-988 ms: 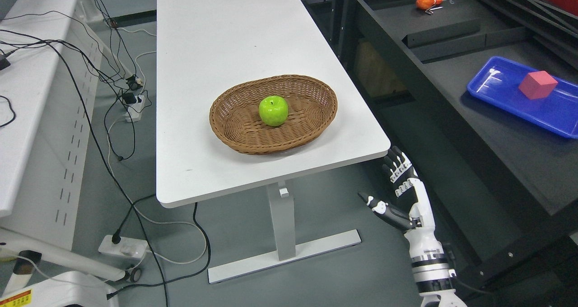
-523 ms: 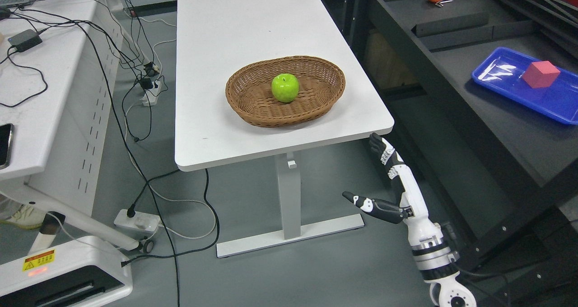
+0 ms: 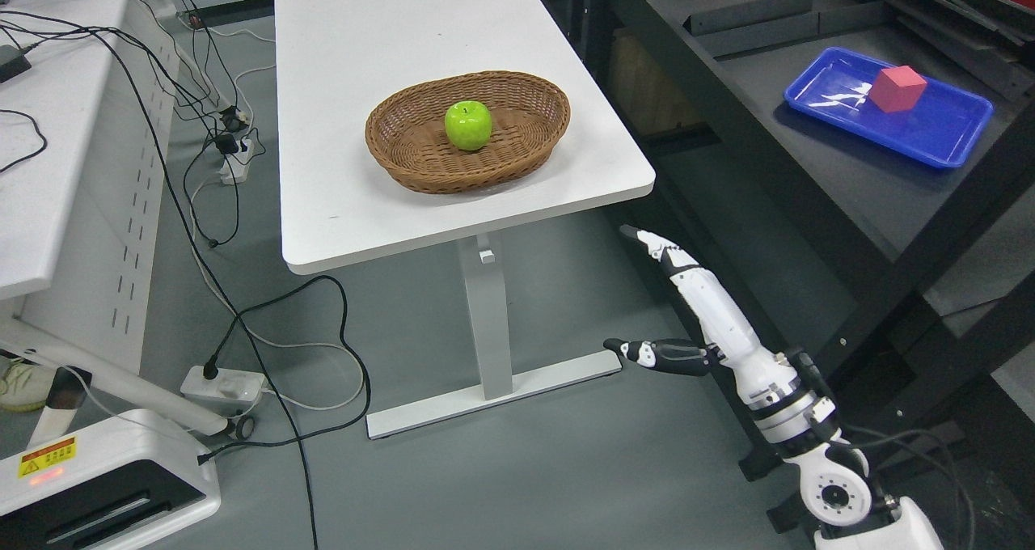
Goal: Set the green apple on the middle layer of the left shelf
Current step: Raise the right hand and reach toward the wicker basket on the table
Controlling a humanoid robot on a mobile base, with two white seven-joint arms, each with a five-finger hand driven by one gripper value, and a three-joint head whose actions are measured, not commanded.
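One robot hand shows, the right hand (image 3: 695,307), coming in from the lower right on a white arm. Its fingers (image 3: 656,245) are stretched out straight and its thumb juts sideways; it holds nothing. It hangs low over the grey floor, below and to the right of the near corner of the white table (image 3: 348,202), well apart from the fruit.

On that table sits an oval brown wicker basket (image 3: 420,170), and the green apple (image 3: 468,124) rests upright in the middle of it, stem up, untouched. To the right stands a dark shelf unit (image 3: 728,129) carrying a blue tray (image 3: 930,133) with a red cube (image 3: 897,89) in it. Cables trail across the floor on the left.

The task looks to be at its opening step: reaching for the apple. Next, the hand would need to rise above the table edge, travel over the basket rim, and close around the fruit from above or the side.
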